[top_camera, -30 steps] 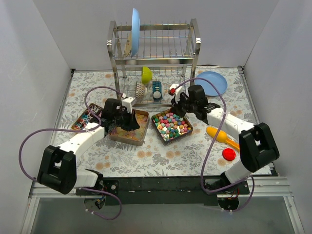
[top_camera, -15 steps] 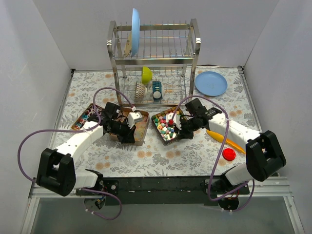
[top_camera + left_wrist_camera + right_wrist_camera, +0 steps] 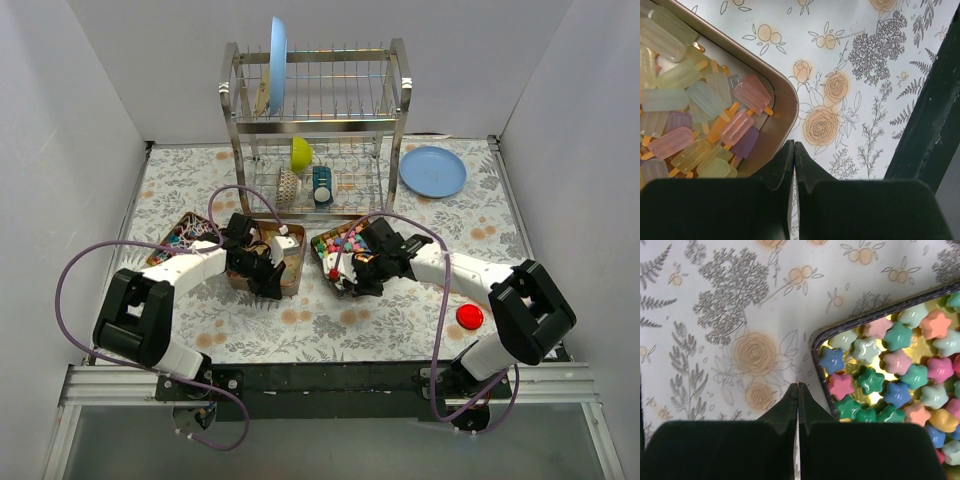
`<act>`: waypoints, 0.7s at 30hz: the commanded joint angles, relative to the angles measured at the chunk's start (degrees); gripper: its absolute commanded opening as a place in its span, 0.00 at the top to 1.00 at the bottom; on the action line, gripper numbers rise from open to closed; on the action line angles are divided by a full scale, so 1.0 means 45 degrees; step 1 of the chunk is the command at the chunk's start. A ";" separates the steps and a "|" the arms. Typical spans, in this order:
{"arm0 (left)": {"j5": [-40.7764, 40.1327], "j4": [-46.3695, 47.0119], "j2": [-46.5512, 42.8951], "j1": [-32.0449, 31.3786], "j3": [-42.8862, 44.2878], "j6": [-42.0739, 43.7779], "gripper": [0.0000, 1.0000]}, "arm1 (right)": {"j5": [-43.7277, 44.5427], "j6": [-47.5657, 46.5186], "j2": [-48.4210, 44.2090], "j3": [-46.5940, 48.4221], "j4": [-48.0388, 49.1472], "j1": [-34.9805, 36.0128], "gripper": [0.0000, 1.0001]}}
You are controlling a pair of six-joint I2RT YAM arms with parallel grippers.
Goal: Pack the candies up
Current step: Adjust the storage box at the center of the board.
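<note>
Floral tabletop [image 3: 330,320]: left claw [image 3: 794,146] closed, empty, just outside a tray [image 3: 785,100] of popsicle candies [image 3: 737,127]; right claw [image 3: 798,386] closed, empty, beside star candies [image 3: 870,381].

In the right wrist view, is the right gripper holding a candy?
No. The right gripper is shut empty, its tips beside the corner of the tray of star candies.

candies [image 3: 897,361] in tray [image 3: 867,317]; rack [image 3: 315,100] behind
</note>
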 commanded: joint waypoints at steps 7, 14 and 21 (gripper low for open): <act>0.0820 0.1793 0.0774 -0.0320 0.0658 -0.0857 1.00 | 0.1423 0.1730 0.1526 0.0857 0.4047 0.0642 0.99; 0.1016 0.2596 0.0540 -0.0457 0.0521 -0.1775 1.00 | 0.1426 0.2139 0.1802 0.1229 0.4535 0.0661 0.99; 0.1387 0.0860 -0.1561 -0.0127 0.1671 -0.2165 1.00 | 0.0273 0.2588 0.1198 0.1795 0.3386 0.0993 0.99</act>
